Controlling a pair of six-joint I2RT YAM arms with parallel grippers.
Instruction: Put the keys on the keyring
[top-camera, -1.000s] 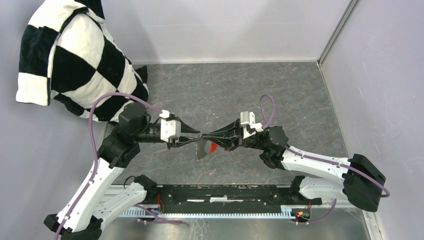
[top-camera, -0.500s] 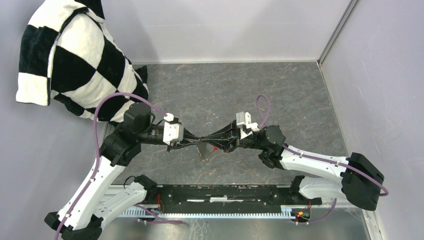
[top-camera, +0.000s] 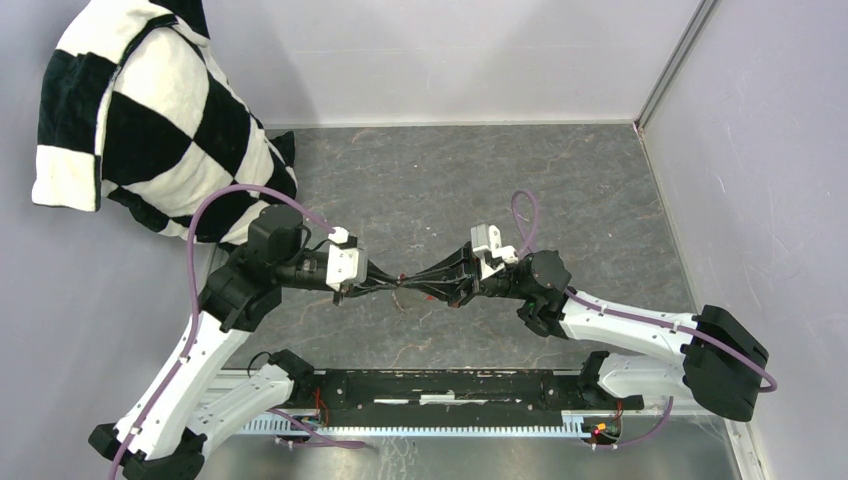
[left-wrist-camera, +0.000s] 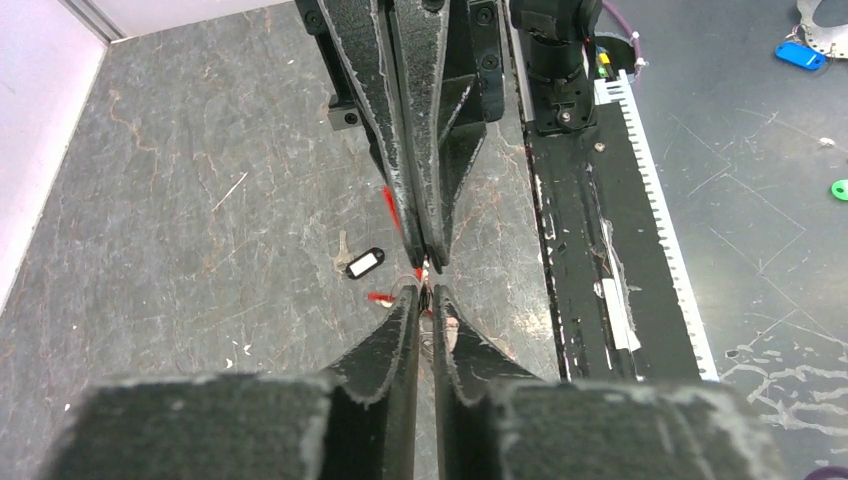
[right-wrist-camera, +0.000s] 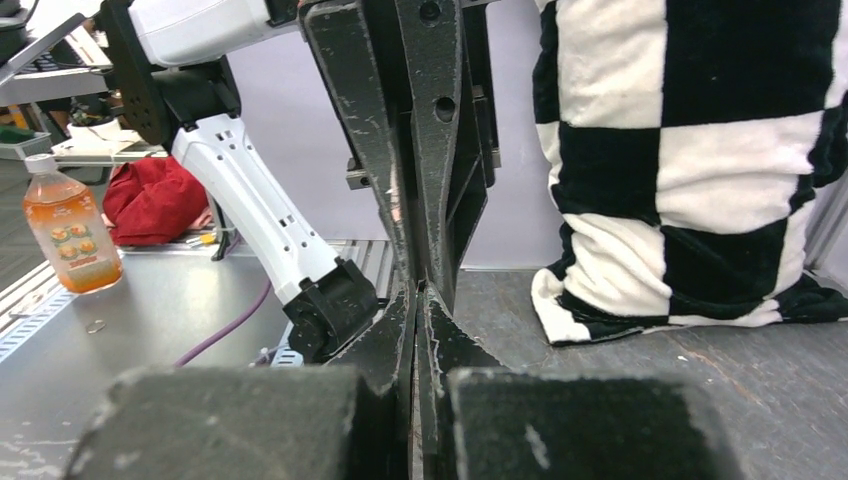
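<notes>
Big black-and-white checks on the cushion (top-camera: 150, 120). Table (top-camera: 480, 180) is dark grey, veined like stone. Arms (top-camera: 190, 360) are white with black joints, purple cables (top-camera: 245, 188) looping off. Left gripper (left-wrist-camera: 424, 300) and right gripper (left-wrist-camera: 431, 258) are matte black, edges scuffed pale. A bright red sliver, probably the keyring fob (left-wrist-camera: 392, 210). Key (left-wrist-camera: 364, 263): black head, white label, silvery blade. Orange bottle (right-wrist-camera: 70, 225), white cap; red cloth (right-wrist-camera: 155, 200).

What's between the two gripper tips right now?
Left wrist view: the left gripper and right gripper nearly meet tip to tip. A thin silvery loop, apparently the keyring, and small slivers of red show in the gap. The top view is too coarse to tell.
</notes>
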